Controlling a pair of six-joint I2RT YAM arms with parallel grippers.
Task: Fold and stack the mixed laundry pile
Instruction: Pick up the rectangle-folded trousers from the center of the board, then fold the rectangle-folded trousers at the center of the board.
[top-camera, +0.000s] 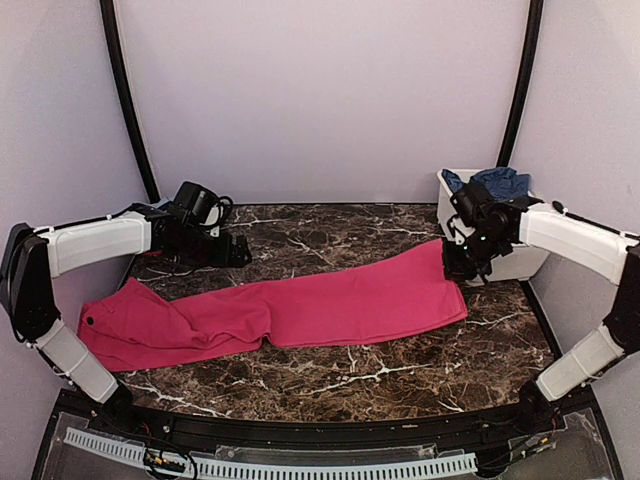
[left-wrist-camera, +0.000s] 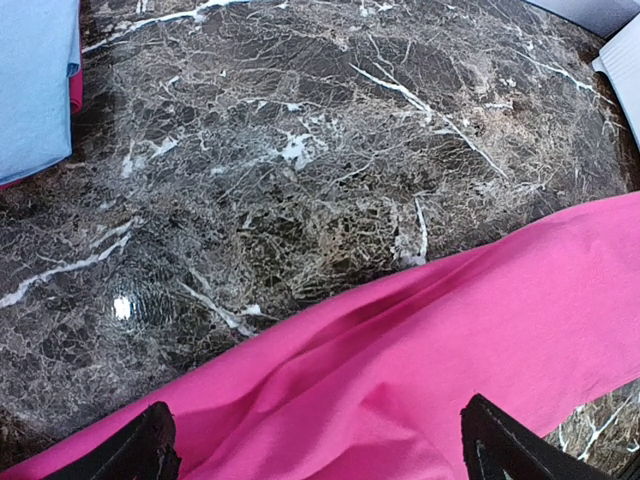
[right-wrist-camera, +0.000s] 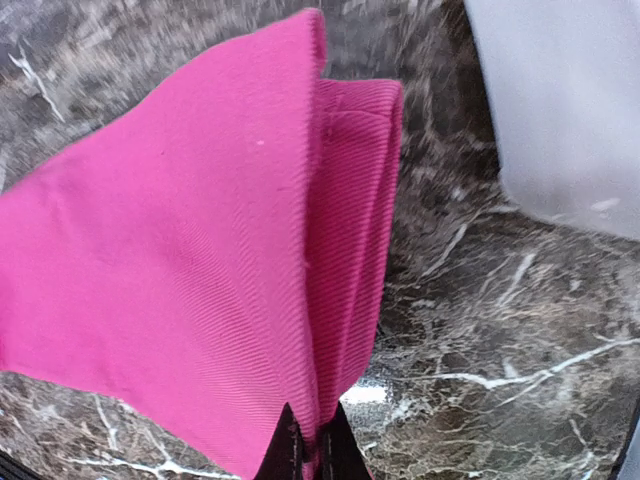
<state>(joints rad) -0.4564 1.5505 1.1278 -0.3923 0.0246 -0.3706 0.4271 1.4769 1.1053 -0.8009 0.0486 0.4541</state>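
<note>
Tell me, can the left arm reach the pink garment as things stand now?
Probably yes. The left tool hangs open just over the pink garment, and nothing lies between them. The right tool is shut on its other end.

Dark marble table (top-camera: 400, 370) — magenta-pink garment (top-camera: 300, 315) spread across it, white tub (top-camera: 510, 268) far right.

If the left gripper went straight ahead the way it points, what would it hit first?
Probably the magenta-pink trousers, spread just ahead of the left gripper's open fingers, though depth is unclear.
</note>
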